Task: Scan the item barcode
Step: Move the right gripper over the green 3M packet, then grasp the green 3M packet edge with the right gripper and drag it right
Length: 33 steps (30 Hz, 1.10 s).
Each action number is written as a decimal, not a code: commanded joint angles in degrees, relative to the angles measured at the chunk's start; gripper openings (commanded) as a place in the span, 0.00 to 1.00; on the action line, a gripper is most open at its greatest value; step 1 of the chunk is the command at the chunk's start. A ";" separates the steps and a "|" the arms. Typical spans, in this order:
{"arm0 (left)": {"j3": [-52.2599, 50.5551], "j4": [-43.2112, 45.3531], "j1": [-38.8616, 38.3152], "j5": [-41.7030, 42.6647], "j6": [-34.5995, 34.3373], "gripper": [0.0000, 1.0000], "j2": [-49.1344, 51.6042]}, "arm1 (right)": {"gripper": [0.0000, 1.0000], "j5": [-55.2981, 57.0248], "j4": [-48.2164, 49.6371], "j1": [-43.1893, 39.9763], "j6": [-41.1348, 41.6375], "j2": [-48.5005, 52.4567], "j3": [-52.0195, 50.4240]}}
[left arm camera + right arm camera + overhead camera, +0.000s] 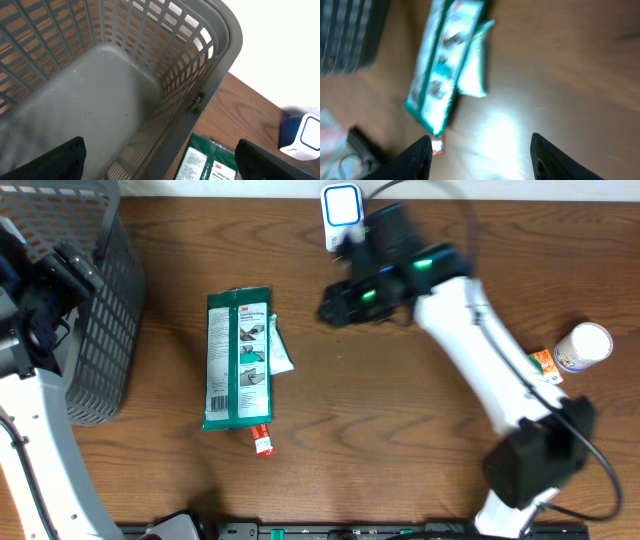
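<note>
A green 3M glove pack (238,358) lies flat on the wooden table, with a small white-and-teal packet (279,352) tucked at its right edge and a small red-and-white item (262,440) at its near end. The white-and-blue barcode scanner (341,210) stands at the back edge. My right gripper (332,307) hovers just in front of the scanner, open and empty; its blurred wrist view looks down on the glove pack (442,65) and the bare tabletop between its fingers (417,157). My left gripper (160,157) is open and empty above the grey basket (220,40).
The grey mesh basket (95,300) fills the back left corner. A white bottle (583,345) and a small orange box (545,363) sit at the right edge. The right arm's base (530,460) stands at the front right.
</note>
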 commanded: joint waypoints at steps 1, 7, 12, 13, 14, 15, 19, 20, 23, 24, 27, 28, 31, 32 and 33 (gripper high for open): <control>0.52 -0.09 0.13 -0.31 -0.31 0.93 -0.11 | 0.59 -3.41 1.51 5.42 3.43 4.98 0.42; 0.52 -0.11 0.13 -0.31 -0.31 0.93 -0.11 | 0.59 -7.78 4.42 10.69 3.82 13.14 0.42; 0.52 -0.11 0.13 -0.31 -0.31 0.93 -0.11 | 0.61 -9.79 7.54 13.11 2.19 16.48 0.42; 0.52 -0.09 0.13 -0.31 -0.31 0.93 -0.11 | 0.60 -9.81 8.26 13.79 3.08 17.62 0.42; 0.52 -0.11 0.13 -0.31 -0.31 0.93 -0.11 | 0.59 -9.84 8.68 14.19 3.93 18.25 0.42; 0.52 -0.11 0.13 -0.31 -0.31 0.93 -0.11 | 0.58 -9.84 8.98 14.49 4.61 18.73 0.42; 0.52 -0.11 0.13 -0.31 -0.31 0.93 -0.11 | 0.56 -9.84 10.45 15.80 8.09 20.52 0.42; 0.52 -0.11 0.13 -0.31 -0.31 0.93 -0.11 | 0.55 -9.81 10.75 16.00 8.70 20.90 0.39; 0.52 -0.09 0.13 -0.31 -0.31 0.93 -0.11 | 0.55 -9.81 11.63 16.35 9.73 21.38 0.35; 0.52 -0.11 0.13 -0.31 -0.31 0.93 -0.11 | 0.55 -9.79 11.87 16.39 9.94 21.38 0.35; 0.52 -0.11 0.13 -0.31 -0.31 0.93 -0.11 | 0.55 -7.74 12.15 16.39 11.89 21.38 0.28; 0.52 -0.11 0.13 -0.31 -0.31 0.93 -0.11 | 0.54 -6.82 12.15 16.39 12.48 21.38 0.15; 0.52 -0.11 0.13 -0.31 -0.31 0.93 -0.11 | 0.52 -6.19 12.00 16.39 13.33 21.38 -0.44; 0.52 -0.11 0.13 -0.31 -0.31 0.93 -0.11 | 0.52 -6.19 11.67 16.39 13.35 21.38 -0.44; 0.52 -0.09 0.13 -0.31 -0.31 0.93 -0.11 | 0.52 -6.23 11.50 16.37 13.35 21.38 -0.44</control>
